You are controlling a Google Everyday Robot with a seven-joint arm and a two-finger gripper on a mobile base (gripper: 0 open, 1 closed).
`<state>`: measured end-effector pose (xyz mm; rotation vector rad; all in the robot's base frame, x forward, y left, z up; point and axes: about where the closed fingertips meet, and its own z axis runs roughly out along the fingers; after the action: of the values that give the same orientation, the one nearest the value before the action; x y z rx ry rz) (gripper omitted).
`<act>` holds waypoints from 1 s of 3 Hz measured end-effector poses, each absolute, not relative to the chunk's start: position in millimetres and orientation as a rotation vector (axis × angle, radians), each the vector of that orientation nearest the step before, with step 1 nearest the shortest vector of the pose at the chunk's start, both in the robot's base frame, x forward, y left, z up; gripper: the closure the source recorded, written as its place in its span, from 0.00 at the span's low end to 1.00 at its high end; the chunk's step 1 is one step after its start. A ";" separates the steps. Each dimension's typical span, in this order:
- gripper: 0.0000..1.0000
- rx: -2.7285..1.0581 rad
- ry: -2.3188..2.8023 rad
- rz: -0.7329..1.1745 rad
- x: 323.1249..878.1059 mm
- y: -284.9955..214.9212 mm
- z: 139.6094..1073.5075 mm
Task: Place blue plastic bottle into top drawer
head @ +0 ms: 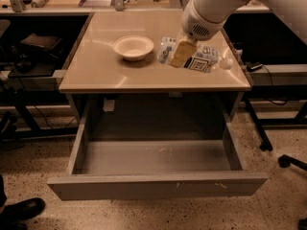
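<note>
Two big things fill your frame: the tan table (120,75) across the upper half and the top drawer (153,186) pulled out below it, spanning the lower half. The drawer is open toward the bottom of the frame. Its grey floor shows, and its flat front carries a few small white scuffs right of centre.

Next in size, the robot's white arm (216,4) comes in from the upper right corner and reaches down over the right part of the table.

On the table, left of the arm's end, sits a cream round bowl (133,47), upright and apart from everything else.

Right of the bowl, the blue plastic bottle (204,61) is held in the air above the table, running from centre toward the right edge. Its pale label with a dark mark faces you. It is above the table, not in the drawer.

The pincer (183,53) sits at the arm's tip, right at the left half of the bottle and overlapping it in your view. The rest of the bottle sticks out to the pincer's right. The pincer is closed, gripping the bottle.

A dark shoe (21,210) shows in the lower left corner, on the speckled floor.
</note>
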<state>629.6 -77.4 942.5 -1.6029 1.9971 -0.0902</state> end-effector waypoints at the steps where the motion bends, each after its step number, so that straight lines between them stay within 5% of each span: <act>1: 1.00 -1.516 2.037 -0.204 574.4 -63.8 962.6; 3: 1.00 -1.591 2.083 -0.142 540.3 -32.6 893.7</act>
<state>540.3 -32.6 893.7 -1.5915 2.0826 -0.1417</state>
